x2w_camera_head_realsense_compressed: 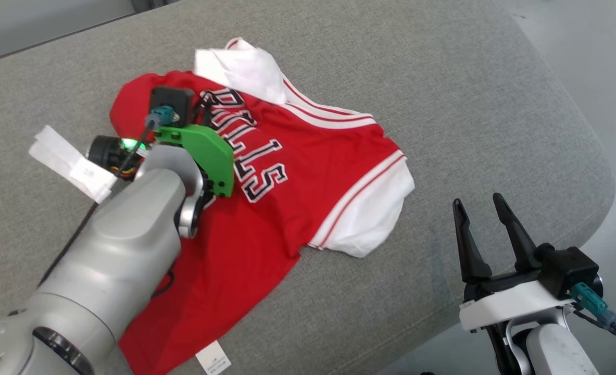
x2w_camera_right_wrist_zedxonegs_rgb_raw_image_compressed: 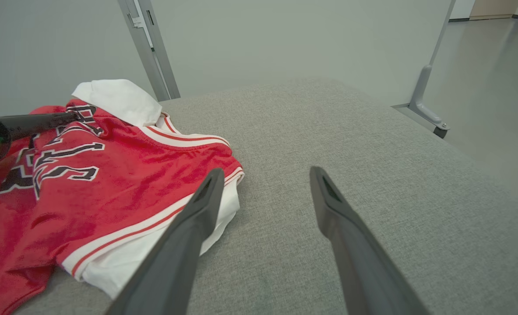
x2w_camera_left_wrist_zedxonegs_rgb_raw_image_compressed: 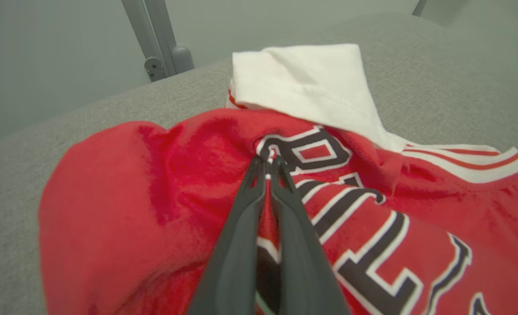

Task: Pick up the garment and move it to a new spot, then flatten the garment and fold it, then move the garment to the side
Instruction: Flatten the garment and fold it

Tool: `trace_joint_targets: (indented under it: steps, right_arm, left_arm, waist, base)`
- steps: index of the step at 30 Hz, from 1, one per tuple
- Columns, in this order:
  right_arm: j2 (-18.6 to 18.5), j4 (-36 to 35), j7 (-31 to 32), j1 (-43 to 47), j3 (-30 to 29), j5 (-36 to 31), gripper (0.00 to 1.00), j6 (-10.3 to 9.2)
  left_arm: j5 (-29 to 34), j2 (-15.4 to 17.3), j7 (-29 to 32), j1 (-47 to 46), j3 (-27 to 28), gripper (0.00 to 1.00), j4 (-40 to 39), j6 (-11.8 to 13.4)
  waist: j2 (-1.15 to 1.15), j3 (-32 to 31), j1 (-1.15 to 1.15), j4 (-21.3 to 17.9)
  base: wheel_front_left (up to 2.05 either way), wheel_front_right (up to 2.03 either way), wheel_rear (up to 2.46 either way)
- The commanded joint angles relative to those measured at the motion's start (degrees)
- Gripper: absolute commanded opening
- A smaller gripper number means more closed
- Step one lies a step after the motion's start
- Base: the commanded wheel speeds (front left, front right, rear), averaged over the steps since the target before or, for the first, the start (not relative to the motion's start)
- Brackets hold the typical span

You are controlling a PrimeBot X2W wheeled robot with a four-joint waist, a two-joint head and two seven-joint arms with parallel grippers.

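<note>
The garment (x2w_camera_head_realsense_compressed: 308,172) is a red jersey with white sleeves and dark lettering, lying crumpled on the grey cushioned surface (x2w_camera_head_realsense_compressed: 443,78). My left gripper (x2w_camera_left_wrist_zedxonegs_rgb_raw_image_compressed: 267,162) is shut, pinching a raised fold of the red fabric (x2w_camera_left_wrist_zedxonegs_rgb_raw_image_compressed: 132,197) beside the first letter. In the head view its fingers show just past the green wrist mount (x2w_camera_head_realsense_compressed: 209,151). From the right wrist view the left gripper's fingers (x2w_camera_right_wrist_zedxonegs_rgb_raw_image_compressed: 44,120) reach onto the jersey (x2w_camera_right_wrist_zedxonegs_rgb_raw_image_compressed: 110,188) from the left. My right gripper (x2w_camera_head_realsense_compressed: 478,202) stands open and empty to the right of the near white sleeve (x2w_camera_right_wrist_zedxonegs_rgb_raw_image_compressed: 215,218), fingers (x2w_camera_right_wrist_zedxonegs_rgb_raw_image_compressed: 197,210) just above the cushion.
The cushion's rounded edge (x2w_camera_head_realsense_compressed: 599,172) drops to the floor on the right. A white paper tag (x2w_camera_head_realsense_compressed: 71,161) hangs off my left arm. A white label (x2w_camera_head_realsense_compressed: 213,359) shows at the jersey's hem. Metal posts (x2w_camera_right_wrist_zedxonegs_rgb_raw_image_compressed: 149,48) stand behind the cushion.
</note>
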Motion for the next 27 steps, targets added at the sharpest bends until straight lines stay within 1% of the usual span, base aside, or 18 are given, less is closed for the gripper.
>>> trace_joint_targets:
  steps: [1,6,9,11,12,13,14,15,17,20,23,24,27]
  right_arm:
    - [0.0,0.0,-0.2,-0.9,0.0,0.3,1.0,-0.06]
    - [0.1,0.2,-0.2,-1.4,0.7,0.4,1.0,-0.06]
    - [0.1,0.3,-0.2,-1.7,0.8,0.6,1.0,-0.06]
    - [0.1,0.3,-0.2,-1.7,0.8,0.6,1.0,-0.06]
    - [0.1,0.4,-0.2,-1.6,0.9,0.6,1.0,-0.06]
    - [0.1,0.4,-0.2,-1.5,0.9,0.5,1.0,-0.06]
    - [0.1,0.4,-0.2,-1.4,0.9,0.5,1.0,-0.06]
    - [0.1,0.4,-0.2,-1.3,0.7,0.5,1.0,-0.06]
    - [0.1,0.4,-0.2,-0.6,0.1,0.3,1.0,-0.06]
    - [0.1,0.1,-0.2,0.7,-1.0,-0.3,1.0,-0.06]
    - [0.0,-0.2,-0.2,2.1,-2.0,-1.0,1.0,-0.06]
    - [-0.2,-0.4,-0.2,2.5,-2.2,-1.2,1.0,-0.06]
    - [-1.0,-1.8,-0.2,4.2,-3.5,-2.0,1.0,-0.06]
  left_arm:
    - [0.4,0.8,-1.0,-1.8,0.4,0.0,1.0,0.6]
    - [2.0,2.4,-3.7,-5.4,1.0,0.0,5.0,1.2]
    - [3.5,3.1,-5.4,-6.9,1.3,0.0,7.5,2.6]
    - [2.5,2.6,-5.7,-5.4,1.8,0.0,9.5,2.8]
    - [2.5,2.4,-5.7,-4.7,1.7,0.03,10.5,2.7]
    - [2.3,2.2,-5.9,-4.6,2.0,0.23,11.1,2.8]
    - [1.9,1.9,-6.1,-4.3,2.6,0.59,11.5,2.9]
    - [1.5,1.6,-6.1,-3.8,3.4,1.0,11.7,3.1]
    - [1.0,0.9,-6.5,-2.6,5.5,1.0,10.8,3.4]
    - [2.3,0.7,-6.4,0.0,10.2,1.0,5.0,3.8]
    - [5.4,0.8,-6.4,6.0,16.2,1.0,-4.5,4.5]
    - [7.6,1.3,-6.4,7.8,18.2,1.0,-8.4,5.0]
    - [14.2,1.9,-6.4,18.6,24.7,1.0,-22.1,6.3]
  waist:
    - [0.0,0.3,0.0,-0.2]
    - [0.0,0.8,0.0,-0.9]
    - [0.0,1.2,0.0,-1.3]
    - [0.0,1.3,0.0,-1.3]
    - [0.0,1.3,0.0,-1.4]
    - [0.0,1.3,0.0,-1.4]
    - [0.0,1.3,0.0,-1.3]
    - [0.0,1.2,0.0,-1.2]
    - [0.0,0.7,0.0,-0.6]
    - [0.0,-0.6,0.0,0.7]
    - [0.0,-2.8,0.0,2.3]
    - [0.0,-3.5,0.0,2.8]
    - [0.0,-6.2,0.0,4.9]
  base:
    - [0.0,0.0,0.0]
    - [0.0,0.0,0.0]
    - [0.0,0.0,0.0]
    - [0.0,0.0,0.0]
    - [0.0,0.0,0.0]
    - [0.0,0.0,0.0]
    - [0.0,0.0,0.0]
    - [0.0,0.0,0.0]
    - [0.0,0.0,0.0]
    - [0.0,0.0,0.0]
    - [0.0,0.0,0.0]
    - [0.0,0.0,0.0]
    - [0.0,0.0,0.0]
